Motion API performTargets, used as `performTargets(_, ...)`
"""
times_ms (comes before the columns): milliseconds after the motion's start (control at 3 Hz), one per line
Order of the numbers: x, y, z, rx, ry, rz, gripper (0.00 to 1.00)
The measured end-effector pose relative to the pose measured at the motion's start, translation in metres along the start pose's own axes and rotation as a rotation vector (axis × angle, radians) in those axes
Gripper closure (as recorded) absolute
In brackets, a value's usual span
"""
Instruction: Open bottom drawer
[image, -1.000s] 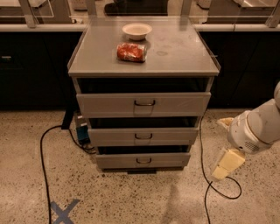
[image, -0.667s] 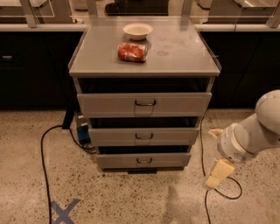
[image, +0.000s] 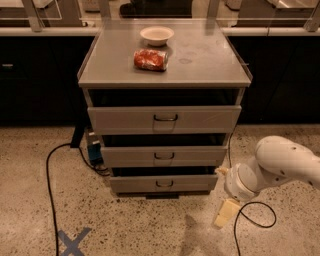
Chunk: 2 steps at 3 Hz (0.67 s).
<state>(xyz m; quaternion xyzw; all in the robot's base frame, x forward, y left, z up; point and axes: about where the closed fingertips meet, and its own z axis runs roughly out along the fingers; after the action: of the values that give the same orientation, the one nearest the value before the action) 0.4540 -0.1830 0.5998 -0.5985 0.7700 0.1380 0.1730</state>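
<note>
Gripper (image: 226, 212) low near the floor, its opening not discernible. Bottom drawer (image: 135, 184) lies just left of it, slightly higher. A black cable (image: 274, 215) loops immediately to its right.

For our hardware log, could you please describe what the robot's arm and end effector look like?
The arm is smooth white, with rounded, bulbous segments bearing a few small dark dots, and a cylindrical wrist. The end effector, low to the right of the bottom drawer, is pale cream and wedge-shaped.
</note>
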Motion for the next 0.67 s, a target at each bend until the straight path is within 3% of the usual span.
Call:
performTargets(333,0.0006,-0.0041,0.0400,0.022,0.040,0.020,0.00)
performTargets(667,0.0006,-0.0041,0.0401,0.022,0.040,0.020,0.00)
